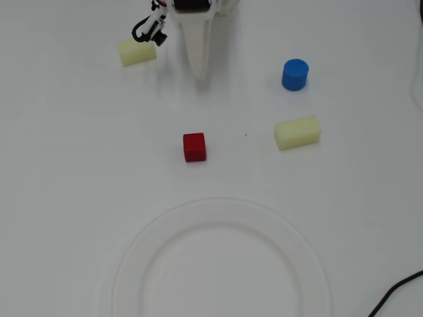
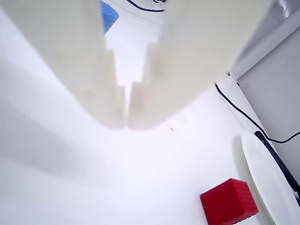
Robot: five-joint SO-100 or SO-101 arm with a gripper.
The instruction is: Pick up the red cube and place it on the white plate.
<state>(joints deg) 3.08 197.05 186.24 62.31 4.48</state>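
One end effector (image 1: pixel 199 74) is recorded at the top of the overhead view, its two white fingers (image 2: pixel 110 93) pressed together at the tips in the wrist view and grasping nothing. The red cube (image 1: pixel 194 146) sits on the white table (image 1: pixel 66 165) just below the end effector tip in the overhead view, apart from it, with the white plate (image 1: pixel 132 244) farther below. A blue cylinder (image 1: pixel 295 74) lies to the end effector's left and a pale yellow block (image 1: pixel 137 53) to its right.
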